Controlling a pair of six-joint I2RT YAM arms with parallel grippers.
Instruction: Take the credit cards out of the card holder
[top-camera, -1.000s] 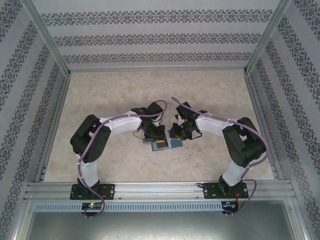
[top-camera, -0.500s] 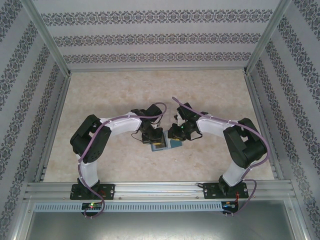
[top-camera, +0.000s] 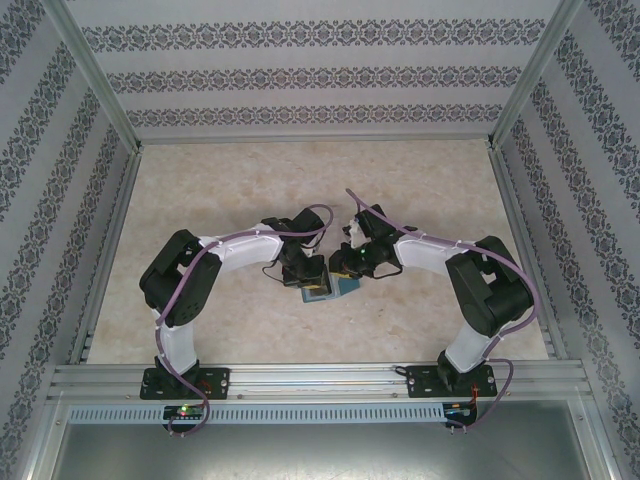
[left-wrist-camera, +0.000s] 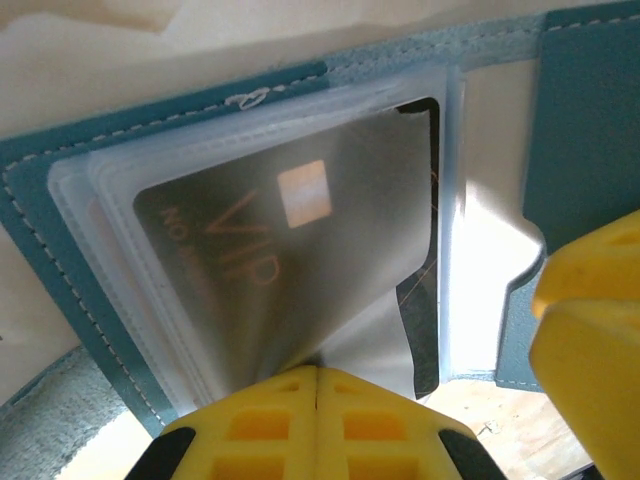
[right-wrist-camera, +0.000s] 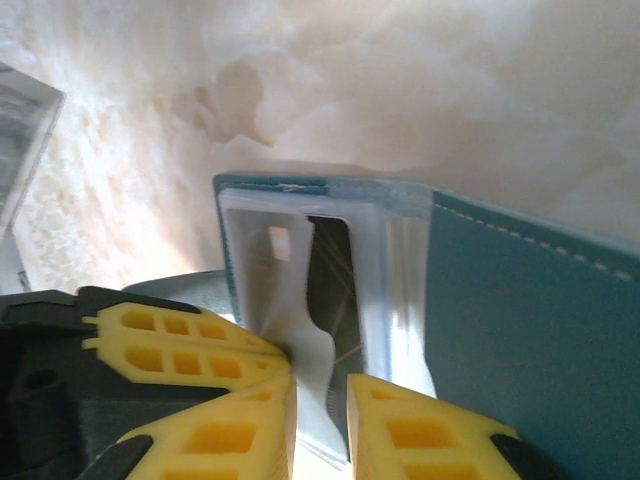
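Observation:
The teal card holder (top-camera: 349, 288) lies open on the table between both arms. In the left wrist view the card holder (left-wrist-camera: 60, 205) shows clear sleeves, and a dark credit card (left-wrist-camera: 260, 250) marked VIP sits inside one. My left gripper (left-wrist-camera: 318, 372) is shut on a lifted clear sleeve leaf (left-wrist-camera: 375, 345). My right gripper (right-wrist-camera: 320, 390) stands narrowly open, straddling the sleeve's edge (right-wrist-camera: 265, 270) and the dark card's edge (right-wrist-camera: 335, 280). The left gripper's yellow fingers (right-wrist-camera: 180, 345) lie just to its left. From above, the left gripper (top-camera: 312, 284) and right gripper (top-camera: 345, 270) nearly touch.
The beige table (top-camera: 300, 180) stretches beyond the arms. Patterned walls and metal frame rails (top-camera: 120, 250) close in the sides and back. A metal rail (top-camera: 320, 375) runs along the near edge by the arm bases.
My right gripper has shifted left over the card holder, closer to the left gripper, and its jaws have narrowed. The left gripper has kept its hold.

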